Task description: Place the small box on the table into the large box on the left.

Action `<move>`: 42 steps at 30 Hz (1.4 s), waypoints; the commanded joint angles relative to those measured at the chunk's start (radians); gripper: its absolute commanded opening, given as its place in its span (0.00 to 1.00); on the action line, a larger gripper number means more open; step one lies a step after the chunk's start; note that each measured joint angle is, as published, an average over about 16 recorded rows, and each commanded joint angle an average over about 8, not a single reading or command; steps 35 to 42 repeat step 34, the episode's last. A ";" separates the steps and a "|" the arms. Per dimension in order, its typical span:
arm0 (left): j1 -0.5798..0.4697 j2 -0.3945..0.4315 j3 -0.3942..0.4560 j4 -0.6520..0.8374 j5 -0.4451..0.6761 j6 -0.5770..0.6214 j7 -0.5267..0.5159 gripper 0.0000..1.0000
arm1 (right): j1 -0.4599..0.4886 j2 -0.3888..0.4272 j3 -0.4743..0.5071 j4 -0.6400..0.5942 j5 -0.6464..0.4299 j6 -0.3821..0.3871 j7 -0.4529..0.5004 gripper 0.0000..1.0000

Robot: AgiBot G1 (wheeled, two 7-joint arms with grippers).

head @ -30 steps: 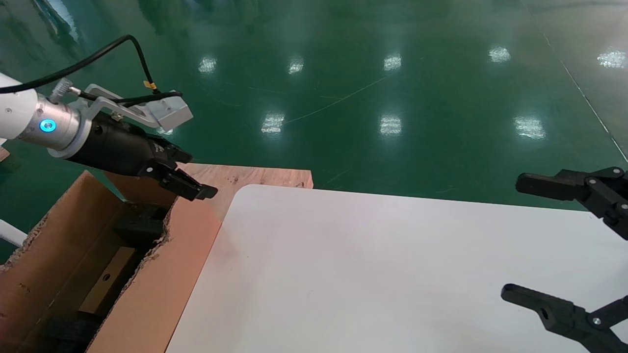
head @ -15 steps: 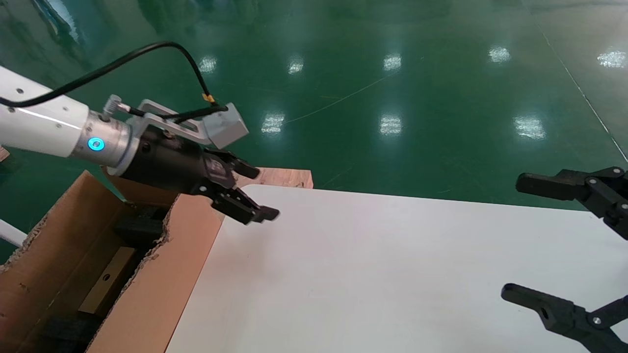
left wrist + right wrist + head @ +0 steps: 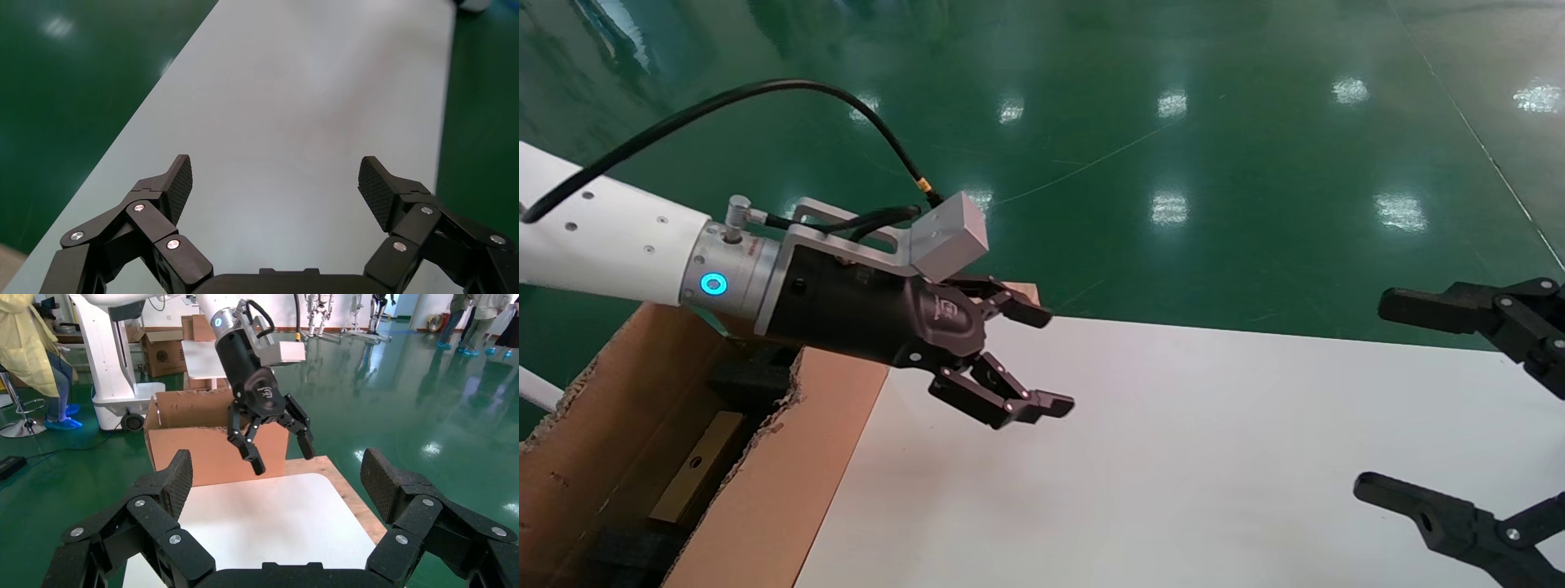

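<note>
The large box (image 3: 625, 408) stands at the left of the white table (image 3: 1173, 457), its ragged flaps up. Inside it lies the small box (image 3: 695, 467), flat and tan, with a round hole. My left gripper (image 3: 1047, 359) hangs open and empty high above the table's far left corner, to the right of the large box. Between its fingers in the left wrist view there is only bare table (image 3: 294, 92) under the left gripper (image 3: 275, 184). My right gripper (image 3: 1395, 400) is parked open at the table's right edge. In the right wrist view the right gripper (image 3: 275, 478) faces the large box (image 3: 202, 450).
A bare wooden board (image 3: 1019, 294) sticks out under the table's far left corner. Green floor (image 3: 1173, 147) lies beyond. The right wrist view shows a white robot base (image 3: 110, 361), other cartons (image 3: 162, 352) and a person in yellow (image 3: 30, 349) behind the large box.
My left gripper has travelled from above the large box's right wall rightward and nearer, out over the table, staying open and empty. The right arm has not moved.
</note>
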 commanded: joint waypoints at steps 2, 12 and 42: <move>0.061 0.004 -0.079 -0.010 -0.024 0.018 0.033 1.00 | 0.000 0.000 0.000 0.000 0.000 0.000 0.000 1.00; 0.266 0.017 -0.345 -0.046 -0.105 0.078 0.143 1.00 | 0.000 0.000 0.000 0.000 0.000 0.000 0.000 1.00; 0.644 0.041 -0.837 -0.110 -0.255 0.188 0.343 1.00 | 0.000 0.000 0.000 0.000 0.000 0.000 0.000 1.00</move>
